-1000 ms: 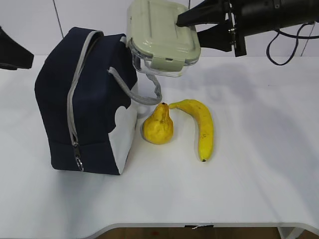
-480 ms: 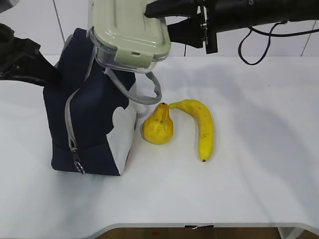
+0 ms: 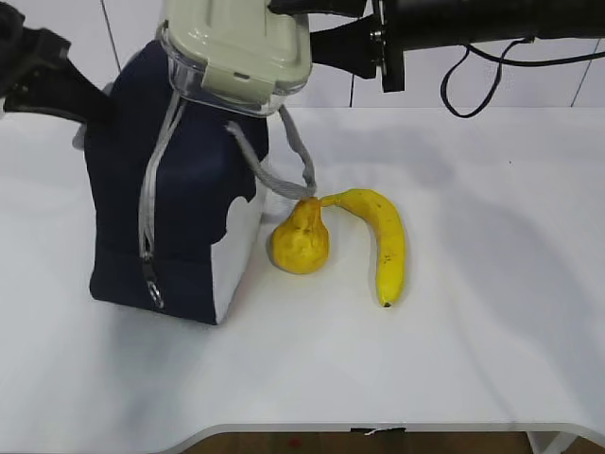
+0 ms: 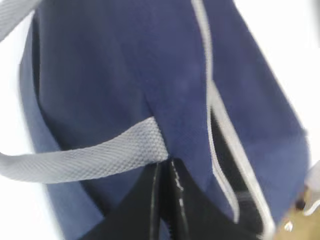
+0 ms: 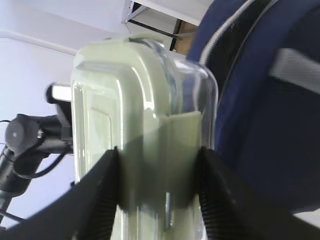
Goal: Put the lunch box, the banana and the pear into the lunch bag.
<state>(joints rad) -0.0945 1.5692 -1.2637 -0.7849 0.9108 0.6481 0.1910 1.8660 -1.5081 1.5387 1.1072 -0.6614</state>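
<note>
The navy lunch bag [image 3: 194,199] stands upright on the left of the table, its grey zipper [image 3: 156,170] part open. My left gripper [image 3: 102,112] is at the bag's upper left edge. In the left wrist view it [image 4: 164,165] is shut, pinching the blue fabric [image 4: 125,75] just below a grey webbing handle [image 4: 90,157]. My right gripper [image 3: 295,28] reaches in from the right, shut on the sage-lidded lunch box [image 3: 236,47] and holding it over the bag's top. The pear [image 3: 300,238] and the banana [image 3: 385,241] lie on the table right of the bag, touching each other.
The bag's second grey handle [image 3: 284,156] hangs down its right side toward the pear. A black cable [image 3: 473,90] loops below the right arm. The white table's front edge [image 3: 378,427] runs along the bottom of the exterior view.
My right gripper carried the lunch box leftward to above the bag. My left gripper came in to the bag's upper left and shut on its fabric; the bag shifted and straightened slightly.
</note>
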